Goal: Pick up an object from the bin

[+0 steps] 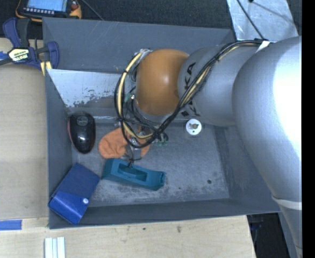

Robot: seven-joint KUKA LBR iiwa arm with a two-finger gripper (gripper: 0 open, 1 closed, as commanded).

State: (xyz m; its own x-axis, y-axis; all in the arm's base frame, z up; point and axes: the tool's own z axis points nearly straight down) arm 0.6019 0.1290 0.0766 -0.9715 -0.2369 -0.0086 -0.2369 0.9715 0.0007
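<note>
Five things in bin [200, 165]. My end effector [133, 156] is down at the teal block [144, 177], front middle, beside an orange lump [110, 144]; apart or together, can't tell.

The grey metal bin [200, 165] fills the middle of the frame, its floor scuffed and speckled. A black computer mouse [81, 133] lies at centre left. Just right of it sits an orange soft lump [112, 143]. Below that lump a flat teal block [141, 176] lies at a slant. A blue box [74, 192] rests in the lower left corner, tilted against the wall. A small white disc [193, 126] lies right of centre.
</note>
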